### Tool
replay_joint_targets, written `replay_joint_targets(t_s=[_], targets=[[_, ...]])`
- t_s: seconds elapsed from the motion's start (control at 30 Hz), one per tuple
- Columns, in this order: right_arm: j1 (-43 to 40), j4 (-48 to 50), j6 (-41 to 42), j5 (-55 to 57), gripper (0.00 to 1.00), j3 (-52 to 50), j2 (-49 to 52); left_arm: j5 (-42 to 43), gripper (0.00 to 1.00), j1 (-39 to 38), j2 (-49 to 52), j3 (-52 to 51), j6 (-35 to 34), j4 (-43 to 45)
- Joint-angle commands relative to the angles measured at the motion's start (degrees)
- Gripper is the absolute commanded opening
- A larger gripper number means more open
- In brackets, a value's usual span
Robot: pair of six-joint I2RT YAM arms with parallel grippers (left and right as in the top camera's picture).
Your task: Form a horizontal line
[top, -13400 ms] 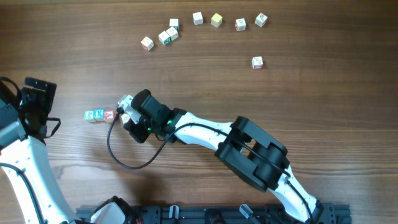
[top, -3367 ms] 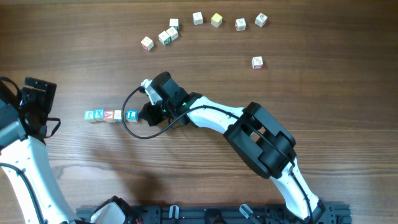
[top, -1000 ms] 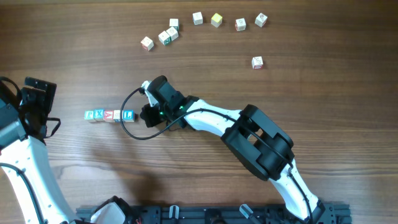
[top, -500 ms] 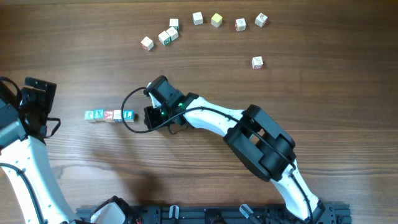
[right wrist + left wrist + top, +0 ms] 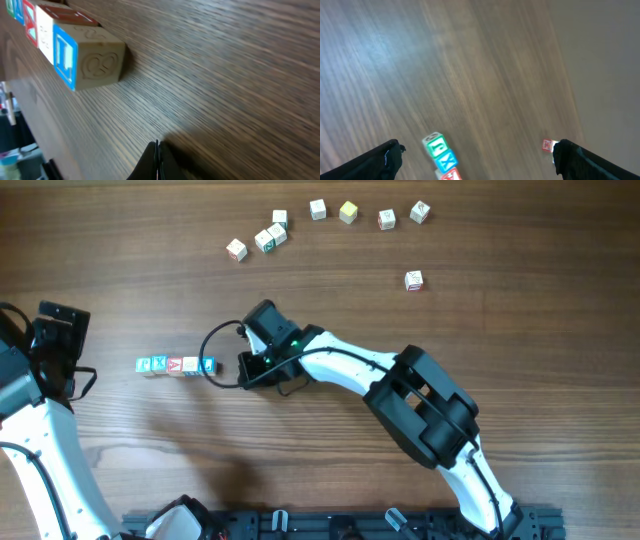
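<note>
Matte brown wood-grain table [image 5: 500, 310]. The horizontal line [image 5: 176, 365], small square-edged pale wooden cubes with green, blue and red printed faces, lies just beside the right gripper [image 5: 242, 367], not touching it. That gripper's fingers are pressed together, empty. The left gripper [image 5: 477, 149] gapes wide, empty.

The horizontal line [image 5: 441, 159] is cut off by the bottom edge in the left wrist view, with three cubes shown. Much of the right gripper [image 5: 156, 161] is seen overhead. Letters on the loose cubes [image 5: 318, 209] are too small to be read. The left arm [image 5: 30, 410] is cropped overhead.
</note>
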Motion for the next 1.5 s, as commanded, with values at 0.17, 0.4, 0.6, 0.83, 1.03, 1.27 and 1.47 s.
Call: replay_joint_targets(t_s=[0.17,0.4,0.6,0.83,1.03,1.27,1.47], targets=[[-6.73,-10.40,-1.27,-1.05,0.05,-1.68,2.47,14.43,1.00,-3.21,1.90,8.33,12.50,-0.76],[-12.41,-23.23,-6.27,-0.37,0.05,-1.68,2.47,2.49,0.98,-12.00,13.84,29.42,17.81,-17.64],[-15.19,-28.59,-6.23,5.35,0.05,-1.68,2.47,2.45,0.70,-16.35,21.66,31.41,-0.74,-18.23],[-15.21,-29.18,-6.21,8.09,0.07,-1.68,2.47,2.56,0.50,-19.89,30.71,31.41,-5.75,-12.94],[-15.21,-29.09,-5.99,8.07,0.09,-1.68,2.47,-0.90,0.04,-20.55,34.62,31.41,-9.09,-11.58],[-15.21,-28.74,-4.31,8.04,0.09,-1.68,2.47,-15.93,0.04,-20.55,37.44,31.30,-32.30,-17.11],[-15.21,-28.72,-4.31,8.07,0.08,-1.68,2.47,-15.96,0.04,-20.63,43.54,31.19,-32.61,-17.11]])
